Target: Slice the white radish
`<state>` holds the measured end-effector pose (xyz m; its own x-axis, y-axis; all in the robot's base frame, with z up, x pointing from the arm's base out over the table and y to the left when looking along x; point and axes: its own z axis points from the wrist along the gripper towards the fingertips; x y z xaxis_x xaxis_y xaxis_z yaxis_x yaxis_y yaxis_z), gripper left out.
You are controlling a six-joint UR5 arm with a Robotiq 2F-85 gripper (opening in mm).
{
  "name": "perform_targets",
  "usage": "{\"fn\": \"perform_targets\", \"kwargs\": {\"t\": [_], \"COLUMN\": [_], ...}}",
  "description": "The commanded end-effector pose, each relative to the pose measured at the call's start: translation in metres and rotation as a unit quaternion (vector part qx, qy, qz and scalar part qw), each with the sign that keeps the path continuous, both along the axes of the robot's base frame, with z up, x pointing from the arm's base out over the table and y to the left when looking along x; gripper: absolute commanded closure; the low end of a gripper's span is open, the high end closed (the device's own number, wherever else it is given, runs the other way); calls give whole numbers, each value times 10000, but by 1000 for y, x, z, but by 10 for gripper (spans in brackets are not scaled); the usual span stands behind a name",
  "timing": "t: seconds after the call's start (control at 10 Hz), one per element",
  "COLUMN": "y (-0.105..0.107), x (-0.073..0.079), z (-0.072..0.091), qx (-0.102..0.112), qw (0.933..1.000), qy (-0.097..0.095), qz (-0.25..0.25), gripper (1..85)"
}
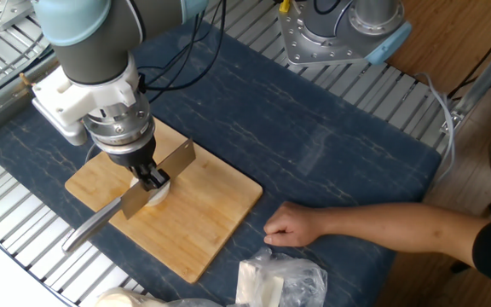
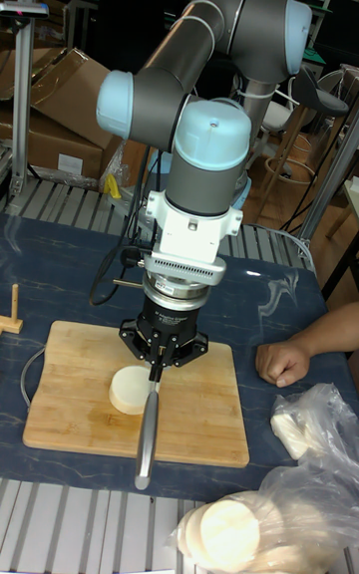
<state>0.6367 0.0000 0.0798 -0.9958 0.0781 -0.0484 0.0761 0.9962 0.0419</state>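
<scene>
The white radish (image 1: 159, 195) is a thick cream-white disc lying on the wooden cutting board (image 1: 207, 217). In the tall fixed view the white radish (image 2: 128, 390) sits left of centre on the cutting board (image 2: 204, 420). My gripper (image 1: 153, 177) is shut on a knife (image 1: 170, 162) by its spine. The blade runs diagonally across the top of the radish, and the metal handle (image 1: 83, 232) points toward the near left. In the tall fixed view the gripper (image 2: 156, 367) stands at the radish's right edge, with the knife handle (image 2: 147, 439) pointing at the camera. Whether the blade is in the radish I cannot tell.
A person's hand (image 1: 292, 226) and forearm rest on the blue mat right of the board. A plastic bag (image 1: 275, 281) with white pieces lies at the front edge, and a round white disc (image 2: 229, 534) shows inside it. My arm's base (image 1: 339, 34) stands at the back.
</scene>
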Motion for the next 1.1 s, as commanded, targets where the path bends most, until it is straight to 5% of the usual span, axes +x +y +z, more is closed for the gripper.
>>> {"fn": "perform_targets", "kwargs": {"t": [0.0, 1.0], "y": [-5, -1], "x": [5, 14], "z": [-7, -25], "qx": [-17, -133], "qw": [10000, 9996], "qy": [-43, -132], "qz": [-5, -220], "gripper": [847, 847]}}
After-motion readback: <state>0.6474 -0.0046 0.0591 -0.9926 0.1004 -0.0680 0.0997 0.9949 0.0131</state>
